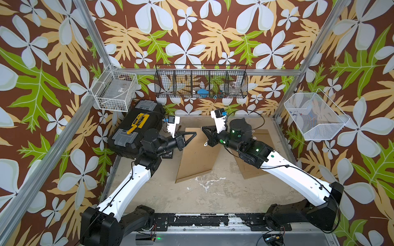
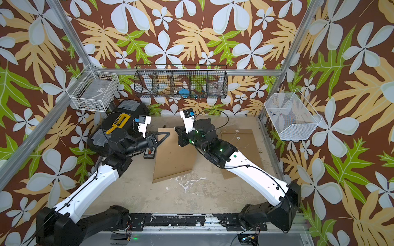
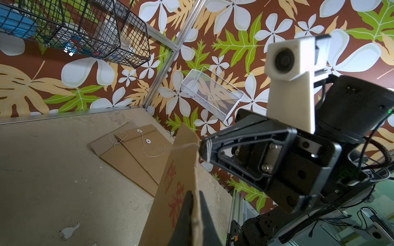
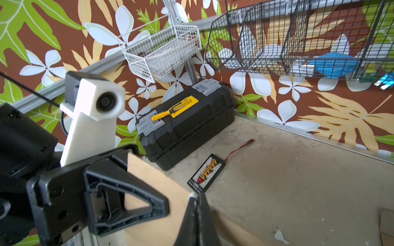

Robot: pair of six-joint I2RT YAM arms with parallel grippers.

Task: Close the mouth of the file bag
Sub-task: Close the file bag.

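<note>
A brown kraft file bag [image 1: 196,157] with red print stands tilted on its lower edge at mid-table in both top views. My left gripper [image 3: 193,192] is shut on the bag's [image 3: 168,204] upper edge, one finger on each side. My right gripper [image 4: 197,194] is shut, with a bit of white string showing at its tip, right beside the bag's [image 4: 149,176] top corner. In the left wrist view the thin white string [image 3: 187,146] runs from the bag's top to the right gripper [image 3: 204,147], with turns around its tip. The bag's mouth is hidden.
A second file bag [image 2: 241,136] with loose string lies flat at the back right, partly under my right arm. A black toolbox [image 1: 136,125] stands at the back left, a small connector board [image 4: 205,171] beside it. Wire baskets [image 1: 201,82] hang on the walls.
</note>
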